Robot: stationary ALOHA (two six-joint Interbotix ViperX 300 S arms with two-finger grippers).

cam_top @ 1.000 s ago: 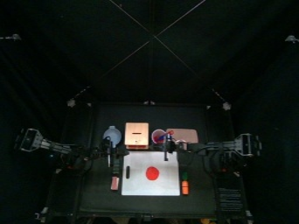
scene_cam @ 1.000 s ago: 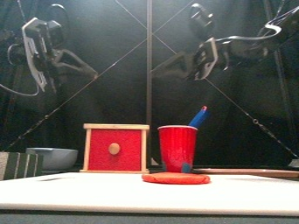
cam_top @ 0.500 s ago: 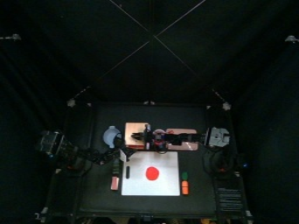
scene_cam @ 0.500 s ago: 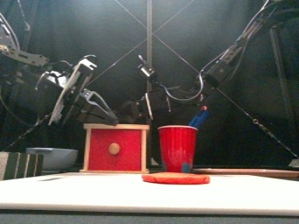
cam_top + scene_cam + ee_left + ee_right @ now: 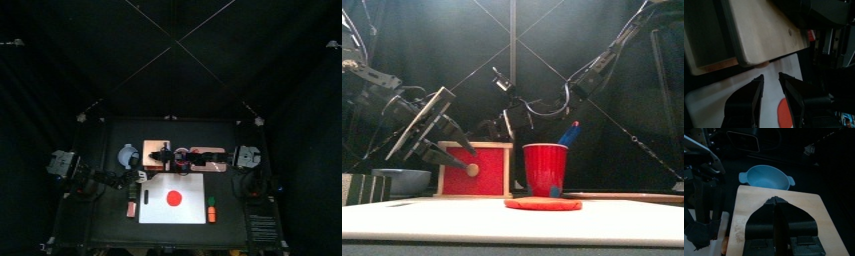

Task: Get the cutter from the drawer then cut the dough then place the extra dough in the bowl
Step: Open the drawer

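Box partly hidden, left end effector

Both arms have swung in from the picture's sides over the last second. The left gripper has dropped from the front view's upper left to left of centre, and its parted jaws now stand just before the red drawer front. The right gripper (a second ago at the front view's upper right) now hangs over the wooden box, at the top view's centre.
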